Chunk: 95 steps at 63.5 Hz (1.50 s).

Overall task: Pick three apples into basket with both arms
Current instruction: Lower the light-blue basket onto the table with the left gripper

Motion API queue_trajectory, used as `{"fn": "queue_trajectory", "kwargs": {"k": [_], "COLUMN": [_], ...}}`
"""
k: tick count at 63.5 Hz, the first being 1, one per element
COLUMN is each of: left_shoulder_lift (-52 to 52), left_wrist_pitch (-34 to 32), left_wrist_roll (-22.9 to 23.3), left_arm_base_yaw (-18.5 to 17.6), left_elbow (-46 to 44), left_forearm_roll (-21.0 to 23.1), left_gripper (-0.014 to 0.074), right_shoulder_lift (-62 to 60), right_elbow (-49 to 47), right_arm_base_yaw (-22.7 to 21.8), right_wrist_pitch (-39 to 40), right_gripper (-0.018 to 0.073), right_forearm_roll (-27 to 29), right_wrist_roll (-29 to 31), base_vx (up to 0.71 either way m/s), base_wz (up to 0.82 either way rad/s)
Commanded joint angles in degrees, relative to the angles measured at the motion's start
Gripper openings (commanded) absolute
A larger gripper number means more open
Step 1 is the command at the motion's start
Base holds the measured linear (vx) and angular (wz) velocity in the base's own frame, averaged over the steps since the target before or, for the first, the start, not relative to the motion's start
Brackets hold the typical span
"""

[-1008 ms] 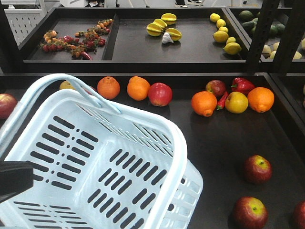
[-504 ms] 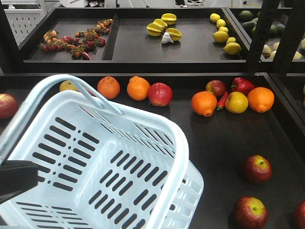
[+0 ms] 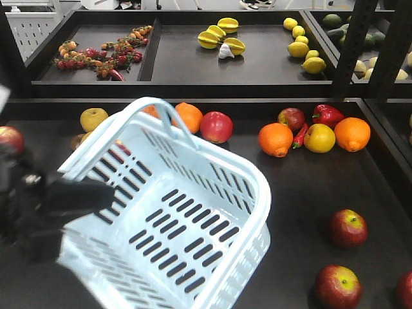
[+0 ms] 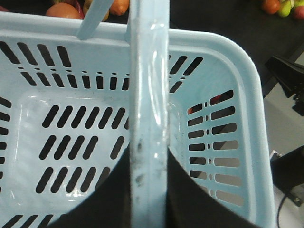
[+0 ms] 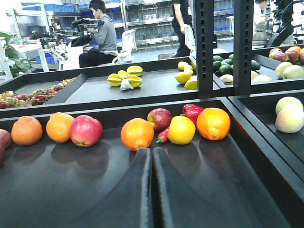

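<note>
The pale blue basket [image 3: 260, 193] hangs tilted over the left half of the dark shelf. My left gripper [image 4: 149, 159] is shut on one of its hoop handles [image 4: 149, 95]. The left arm [image 3: 58, 199] shows as a dark blur at the basket's left side. The basket is empty inside. Three dark red apples lie at the front right, one [image 3: 348, 228] farther back, one [image 3: 337, 286] nearer and one [image 3: 405, 290] at the frame edge. My right gripper [image 5: 152, 153] is shut and empty, low over the shelf and pointing at an orange [image 5: 137, 134].
Along the back of the shelf lie oranges [image 3: 275, 139], more red apples [image 3: 216, 127], a red pepper [image 3: 327, 114], a yellow fruit [image 3: 319, 138] and another yellow fruit [image 3: 94, 118]. Black shelf posts [image 3: 351, 45] stand at the right. The upper tray [image 3: 187, 64] holds starfruit and lemons.
The basket has swung to the right and turned, uncovering the yellow fruit at the left. The left arm has come further into the front view and is blurred.
</note>
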<state>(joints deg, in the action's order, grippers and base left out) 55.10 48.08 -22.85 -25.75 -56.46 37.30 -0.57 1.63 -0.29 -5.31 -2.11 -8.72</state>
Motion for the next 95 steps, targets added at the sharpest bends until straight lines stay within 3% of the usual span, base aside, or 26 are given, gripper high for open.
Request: {"fn": "queue_trajectory", "kwargs": {"k": [1,21,39,54,80,90,95], "left_shoulder_lift": [4.6,23.6,38.2,46.0,51.7,52.5,52.6], "left_wrist_pitch": [-4.0,6.2,14.0,13.5,11.4,12.5,12.7], "left_wrist_roll": [-5.5,-18.4,-22.7,-24.3,-24.7,-24.6,-24.6], "left_arm_base_yaw": [-0.3,-0.3,-0.3,-0.3,-0.3,-0.3,-0.3], "left_elbow": [-5.9,-25.2,-38.5,-43.3,-43.3,-43.2,-43.2], "left_forearm_roll": [2.3,2.3,2.2,0.7,0.6,0.1,0.1], "left_gripper": [-0.0007,-0.0007,-0.0007,-0.0007,0.0004,0.0067,0.0141], "right_shoulder_lift": [-0.7,-0.7,-0.7,-0.7,-0.7,-0.7,-0.7], "right_elbow": [0.2,0.2,0.2,0.2,0.2,0.2,0.2], "right_arm_base_yaw": [-0.3,-0.3,-0.3,-0.3,-0.3,-0.3,-0.3], "right_wrist_pitch": [4.0,4.0,4.0,4.0,4.0,4.0,4.0], "right_gripper": [-0.0005,-0.0005,-0.0005,-0.0005,-0.0005,-0.0005,-0.0005], "right_forearm_roll": [-0.5,-0.5,-0.5,-0.5,-0.5,-0.5,-0.5], "right_wrist_roll": [0.2,0.2,0.2,0.2,0.2,0.2,0.2], "base_vx": [0.0,0.0,0.0,0.0,0.0,0.0,0.0], "base_wz": [0.0,0.0,0.0,0.0,0.0,0.0,0.0]}}
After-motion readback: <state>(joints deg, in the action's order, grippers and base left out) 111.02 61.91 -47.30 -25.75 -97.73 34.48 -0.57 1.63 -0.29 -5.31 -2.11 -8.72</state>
